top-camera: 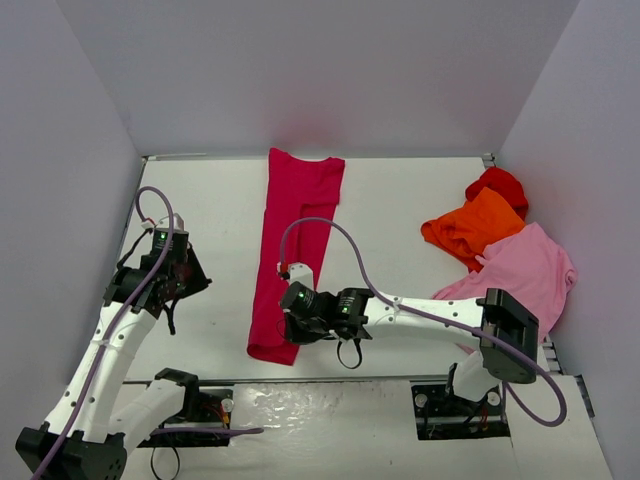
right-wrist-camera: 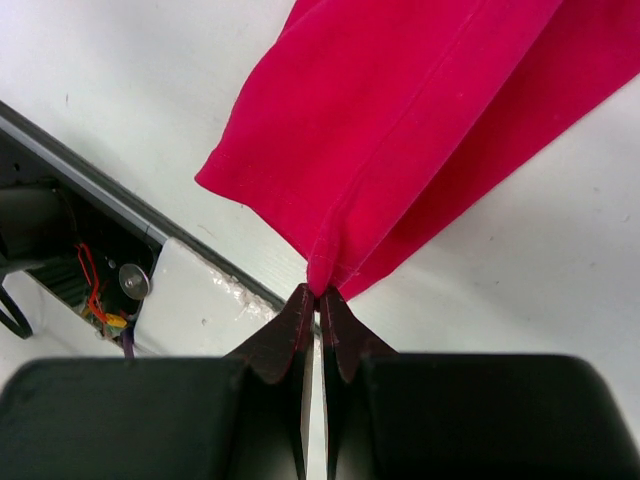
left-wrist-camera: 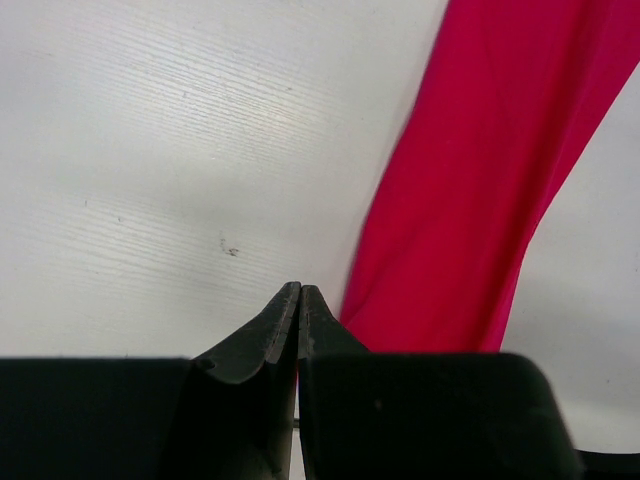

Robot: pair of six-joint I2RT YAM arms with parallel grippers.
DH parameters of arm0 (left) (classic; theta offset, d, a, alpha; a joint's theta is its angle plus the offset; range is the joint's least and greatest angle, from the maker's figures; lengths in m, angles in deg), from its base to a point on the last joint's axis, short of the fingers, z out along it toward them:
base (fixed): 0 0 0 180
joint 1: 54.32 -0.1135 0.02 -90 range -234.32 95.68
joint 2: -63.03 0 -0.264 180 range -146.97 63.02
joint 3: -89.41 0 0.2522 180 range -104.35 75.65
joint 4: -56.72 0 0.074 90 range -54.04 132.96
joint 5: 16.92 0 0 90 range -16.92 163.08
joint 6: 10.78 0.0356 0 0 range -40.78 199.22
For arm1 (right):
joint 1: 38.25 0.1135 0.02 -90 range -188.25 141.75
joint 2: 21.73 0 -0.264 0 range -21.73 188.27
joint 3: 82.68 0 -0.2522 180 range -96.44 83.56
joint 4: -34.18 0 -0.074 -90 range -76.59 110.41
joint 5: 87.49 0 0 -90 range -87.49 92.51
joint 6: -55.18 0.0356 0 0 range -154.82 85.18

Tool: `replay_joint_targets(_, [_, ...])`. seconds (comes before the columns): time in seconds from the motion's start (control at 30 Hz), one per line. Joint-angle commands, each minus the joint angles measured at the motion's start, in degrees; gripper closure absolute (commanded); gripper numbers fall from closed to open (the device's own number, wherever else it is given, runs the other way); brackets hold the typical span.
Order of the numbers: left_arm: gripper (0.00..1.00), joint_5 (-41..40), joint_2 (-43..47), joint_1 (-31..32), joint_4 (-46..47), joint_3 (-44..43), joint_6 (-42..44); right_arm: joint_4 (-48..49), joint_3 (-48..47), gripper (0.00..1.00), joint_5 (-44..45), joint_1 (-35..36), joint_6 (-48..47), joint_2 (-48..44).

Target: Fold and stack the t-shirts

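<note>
Top view, shirt: your raspberry shirt (top-camera: 295,230) lies as one long narrow strip down the middle of the table (top-camera: 400,200). Its far end is by the back wall and its near end is close to the near edge.
Top view, pile: the orange shirt (top-camera: 470,228), red shirt (top-camera: 500,185) and pink shirt (top-camera: 525,270) are heaped at the far right, unfolded and well apart from both claws.
Top view, claws: the right claw (top-camera: 290,322) sits at the strip's near end, on its right edge. The left claw (top-camera: 198,282) hangs left of the strip, apart from it.
Left wrist, claw: the left claw (left-wrist-camera: 300,290) has its fingers pressed together with nothing between them. There's bare table underneath, and the raspberry shirt (left-wrist-camera: 480,180) runs past on the right, near but not touching.
Left wrist, risk: that side of the strip is unheld, so I'd guess a one-handed lift will skew the fold.
Right wrist, claw: the right claw (right-wrist-camera: 318,292) is clamped on the raspberry shirt (right-wrist-camera: 400,120), with just the very tips pinching the folded edge.
Right wrist, risk: the bite is tiny. Pull quickly and the cloth could slip out, or you might only have the top layer and the fold opens up.
Right wrist, edge: the wiring gap (right-wrist-camera: 90,280) past the near table edge is just beside the hem, so dragging nearward could drop cloth in there and snag it.
</note>
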Motion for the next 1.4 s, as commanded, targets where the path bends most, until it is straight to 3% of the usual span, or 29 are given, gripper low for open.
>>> replay_joint_targets(0.0, [1.00,-0.38,0.80,-0.05,1.07,-2.62,1.40,1.28,0.33,1.00,1.19,2.09,2.89,-0.06])
replay_joint_targets(0.47, [1.00,-0.06,0.42,-0.14,1.63,-2.35,1.25,-1.31,5.89,0.98,1.86,2.53,6.22,-3.77])
replay_joint_targets(0.5, [1.00,-0.06,0.37,-0.12,1.75,-2.32,1.23,-1.41,5.99,0.88,2.03,2.64,6.46,-4.16])
replay_joint_targets(0.53, [1.00,-0.06,0.32,-0.07,2.00,-2.22,1.18,-1.51,5.75,0.60,2.32,2.79,6.61,-4.46])
replay_joint_targets(0.57, [1.00,0.01,0.24,-0.09,2.16,-2.15,1.06,-1.83,5.33,0.45,3.08,2.98,6.93,-4.93])
replay_joint_targets(0.63, [1.00,0.32,-0.01,-0.07,2.41,-2.22,0.90,-3.21,4.43,0.38,6.87,3.34,7.58,-6.95])
replay_joint_targets(0.77, [1.00,0.61,0.03,-0.05,2.57,-2.53,0.82,-6.51,2.09,0.38,18.00,2.88,7.74,-13.70])
replay_joint_targets(0.87, [1.00,1.36,-0.32,-0.05,2.81,-2.43,0.89,-7.35,1.33,0.43,21.60,-1.73,5.18,-19.08])
replay_joint_targets(0.93, [1.00,2.43,-0.99,-0.05,3.14,-1.36,0.56,-7.42,1.07,0.77,20.33,-6.02,3.37,-19.69])
replay_joint_targets(1.0, [1.00,3.00,-1.93,0.03,3.33,-0.31,-0.03,-7.84,0.50,0.99,19.54,-9.85,1.59,-19.64])
replay_joint_targets(1.13, [1.00,10.96,-4.05,-0.05,6.18,2.62,-2.01,-8.76,0.72,1.00,16.88,-13.69,-0.78,-16.33])
replay_joint_targets(1.27, [1.00,17.34,-5.42,0.03,10.69,6.79,-5.07,-7.90,2.03,0.99,11.02,-12.63,0.19,-10.33])
replay_joint_targets(1.33, [1.00,18.65,-6.15,0.03,11.85,8.17,-5.73,-6.17,3.26,0.89,8.06,-11.48,0.98,-7.87])
replay_joint_targets(1.37, [1.00,18.82,-6.36,0.11,11.98,8.54,-5.86,-5.58,3.74,0.74,7.25,-10.19,1.59,-6.91])
